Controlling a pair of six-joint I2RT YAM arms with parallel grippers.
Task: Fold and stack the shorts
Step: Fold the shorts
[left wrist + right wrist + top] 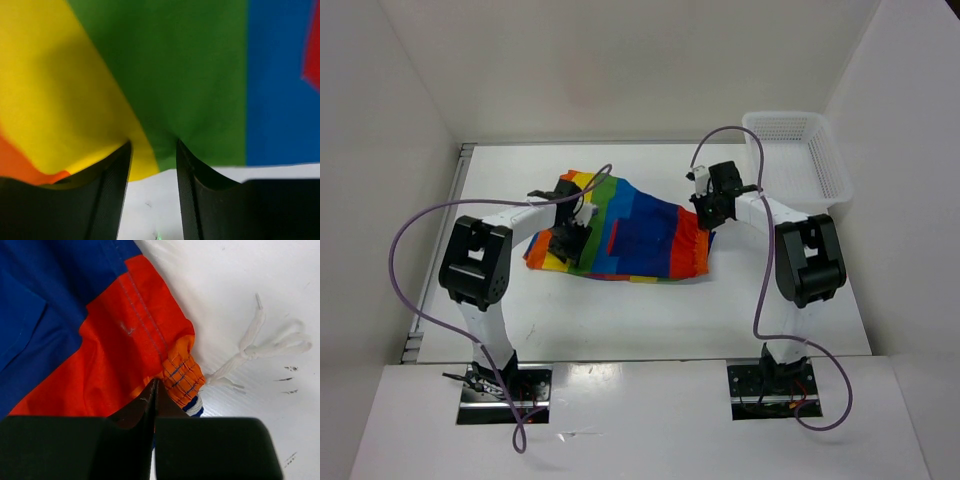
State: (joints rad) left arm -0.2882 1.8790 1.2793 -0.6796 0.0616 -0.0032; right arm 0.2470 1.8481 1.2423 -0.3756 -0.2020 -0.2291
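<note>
White counter w/ white walls on three sides. The shorts lie spread flat-ish mid-counter, btwn the two arms, rainbow stripes running yellow and green on the left thru blue to red-orange on the right. White mesh basket sits at the far right corner, well apart from the cloth.

Left arm reaches in over the left end of the shorts, right arm over the right end. Purple cables loop off both.

Left tool is down at the near hem, fingers spread apart, a gap btwn them. The green/yellow stripe boundary and the hem edge sit in that gap. Nothing clamped, bare counter showing below the hem.

Right tool has its fingers pressed together, no gap, tips nipping the edge of the red-orange cloth right beside the gathered orange waistband. Dark blue panel next to the red, stitching lines visible along the seam.

White drawstring trails out of the waistband end onto the counter, knotted, loose ends splayed, lying flat just right of the shorts.
</note>
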